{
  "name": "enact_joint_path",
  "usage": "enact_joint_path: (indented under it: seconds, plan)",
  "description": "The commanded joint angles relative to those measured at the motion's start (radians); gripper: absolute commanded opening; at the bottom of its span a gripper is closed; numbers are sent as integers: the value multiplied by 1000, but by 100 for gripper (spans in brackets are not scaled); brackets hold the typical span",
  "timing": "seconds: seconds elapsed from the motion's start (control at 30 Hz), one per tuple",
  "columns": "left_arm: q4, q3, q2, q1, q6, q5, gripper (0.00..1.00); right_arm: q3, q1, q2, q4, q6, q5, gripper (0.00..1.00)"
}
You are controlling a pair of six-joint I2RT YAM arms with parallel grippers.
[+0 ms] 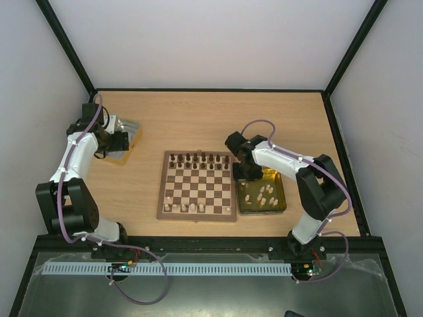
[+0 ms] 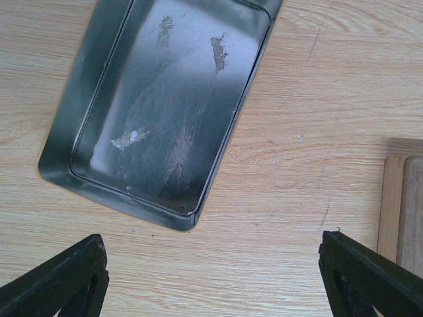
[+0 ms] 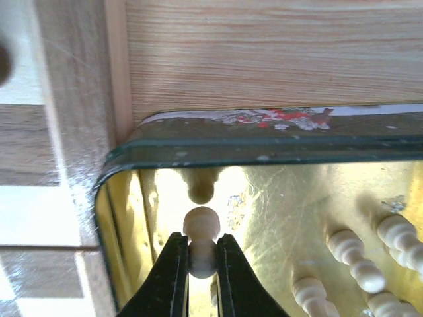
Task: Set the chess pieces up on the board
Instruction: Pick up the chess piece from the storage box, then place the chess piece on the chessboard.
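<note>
piece in hand: one little cream piece (image 3: 201,224), turned wood, standing upright in the corner of the gold tray nearest the board
grip: right gripper (image 3: 201,247) is pinched on its round head, one finger on each side of the head
how it'll handle: my guess is featherweight and rigid, so no crushing worries. It's smooth and round though, so it could swivel or pop out of the pinch. That waist below the head looks like the spot to hold
gold tray (image 3: 264,142): sits right up against the board's right edge, with more loose cream pieces (image 3: 350,254) standing upright on the shiny floor
board (image 1: 198,185): dark pieces (image 1: 198,158) line the far row, a handful of placed cream pieces (image 1: 188,207) on the near row, gaps left
silver tray (image 2: 165,112): off to the left, well apart from the board. Nothing in it that I can see, just scuffs
left gripper (image 2: 211,257): hangs over bare table beside that tray, jaws wide, holding nothing
</note>
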Motion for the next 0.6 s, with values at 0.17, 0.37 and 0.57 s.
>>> enact_joint_path:
  seconds: [0.17, 0.37, 0.57]
  plan:
    - [-14, -9, -10, -3, 5, -7, 87, 121, 12, -96, -177, -29, 32, 2]
    - [-14, -5, -6, -3, 2, -8, 87, 223, 115, -67, -238, -12, 30, 2]
    - [-12, -3, -9, -4, 2, -9, 87, 378, 245, 35, -261, 17, 3, 2]
